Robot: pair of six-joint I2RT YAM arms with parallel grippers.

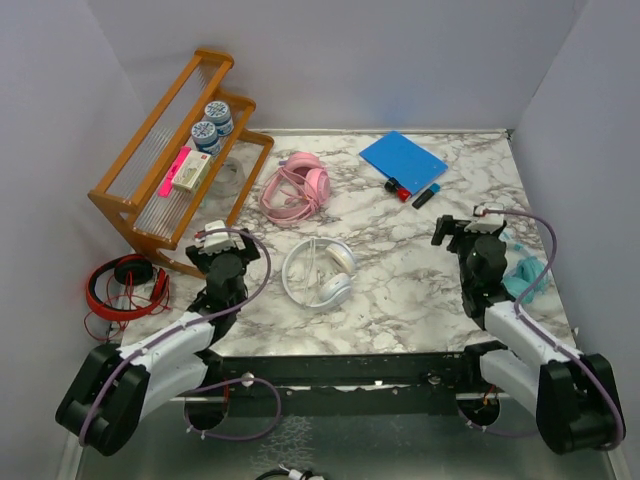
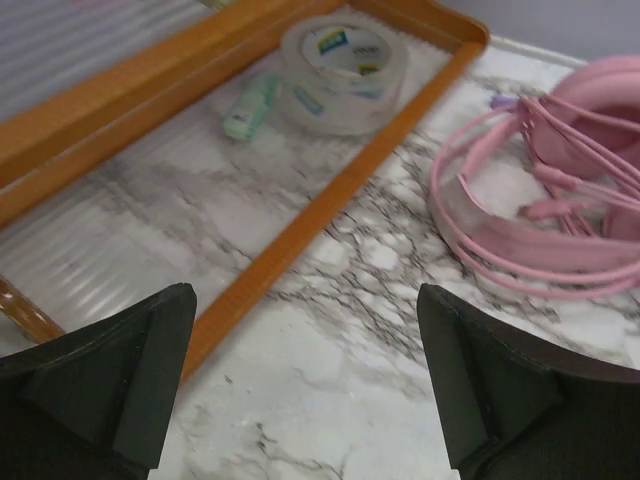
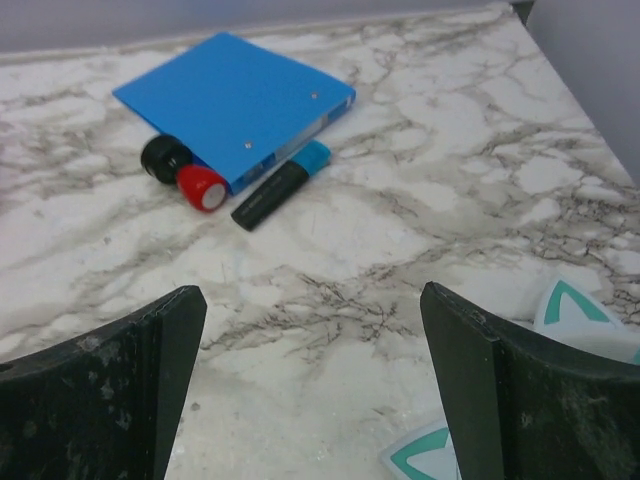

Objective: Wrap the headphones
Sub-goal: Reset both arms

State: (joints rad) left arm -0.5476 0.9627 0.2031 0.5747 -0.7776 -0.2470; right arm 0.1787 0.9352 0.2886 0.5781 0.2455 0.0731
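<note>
a marble-patterned tabletop [image 1: 400,285] is seen from above. the left claw [image 2: 305,385] is released, its two dark fingers spread wide and holding nothing. the pink headphones [image 2: 520,215], a glossy band with thin cable looped over the cups, lie ahead of it to its right, apart from it. the white headphones [image 1: 320,272], smooth with round cups, lie flat just right of the left arm. the right claw [image 3: 310,385] is also released and empty. the teal headphones [image 1: 525,275] lie beside it near the tabletop's right edge; its wrist camera catches only pointed white-and-teal ears. the left wrist view shows a clear tape roll [image 2: 343,70] on the ribbed bottom shelf of the wooden rack [image 1: 160,160]. the right wrist view shows a flat blue folder [image 3: 235,95], with a red-capped marker [image 3: 200,187] and a black marker [image 3: 280,195] against its near edge.
</note>
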